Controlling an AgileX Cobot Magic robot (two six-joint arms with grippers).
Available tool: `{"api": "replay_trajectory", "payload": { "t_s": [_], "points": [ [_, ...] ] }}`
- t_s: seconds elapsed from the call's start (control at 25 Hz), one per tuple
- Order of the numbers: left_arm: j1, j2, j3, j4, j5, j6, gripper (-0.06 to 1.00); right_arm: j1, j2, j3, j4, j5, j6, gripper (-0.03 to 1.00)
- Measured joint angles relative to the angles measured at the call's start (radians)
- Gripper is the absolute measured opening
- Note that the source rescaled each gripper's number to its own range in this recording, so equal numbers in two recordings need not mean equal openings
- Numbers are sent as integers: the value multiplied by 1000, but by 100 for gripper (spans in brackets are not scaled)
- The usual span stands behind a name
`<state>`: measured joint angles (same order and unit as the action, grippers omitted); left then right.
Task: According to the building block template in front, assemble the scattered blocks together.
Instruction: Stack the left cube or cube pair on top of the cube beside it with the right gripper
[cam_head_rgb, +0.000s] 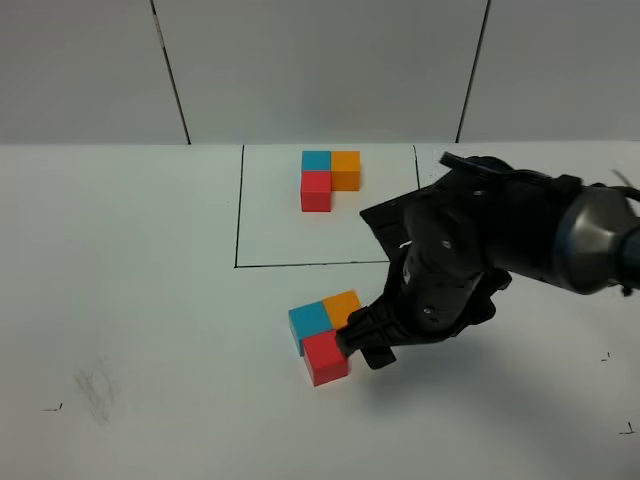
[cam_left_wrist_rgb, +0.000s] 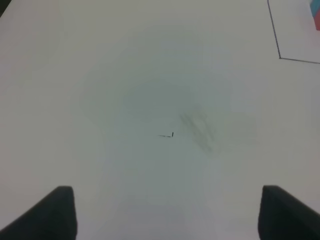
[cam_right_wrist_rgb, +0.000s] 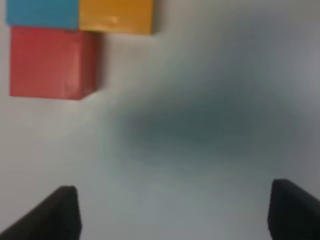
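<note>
The three matte plain cubes (cam_head_rgb: 324, 338) — blue, orange, red, already in an L at six o'clock of the smaller template L (cam_head_rgb: 329, 178) — look light, rigid, best pinched across flat sides; right gripper (cam_head_rgb: 362, 345) beside them gapes empty, left gripper (cam_left_wrist_rgb: 167, 210) wide apart.

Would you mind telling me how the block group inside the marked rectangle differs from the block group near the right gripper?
The template sits inside the outlined rectangle, squared to its lines; the assembled blocks lie outside it, nearer the camera, turned at an angle. The template stands alone, while the assembled blocks have the right gripper, jaws open, close beside them. The template also looks slightly smaller in view. Both are L shapes of blue, orange and red cubes in the same arrangement.
</note>
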<state>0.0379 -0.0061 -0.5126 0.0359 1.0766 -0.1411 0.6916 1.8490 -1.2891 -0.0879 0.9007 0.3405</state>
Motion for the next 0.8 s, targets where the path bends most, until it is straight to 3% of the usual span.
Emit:
{"api": "replay_trajectory", "payload": {
  "t_s": [0.24,0.48,0.64,0.8],
  "points": [
    [0,0,0,0,0,0,100,0,94,-153,113,36,-120,66],
    [0,0,0,0,0,0,100,50,96,-182,146,43,-122,66],
    [0,0,0,0,0,0,100,123,106,-183,148,-14,-107,66],
    [0,0,0,0,0,0,100,141,127,-184,126,-41,-91,66]
  ]
}}
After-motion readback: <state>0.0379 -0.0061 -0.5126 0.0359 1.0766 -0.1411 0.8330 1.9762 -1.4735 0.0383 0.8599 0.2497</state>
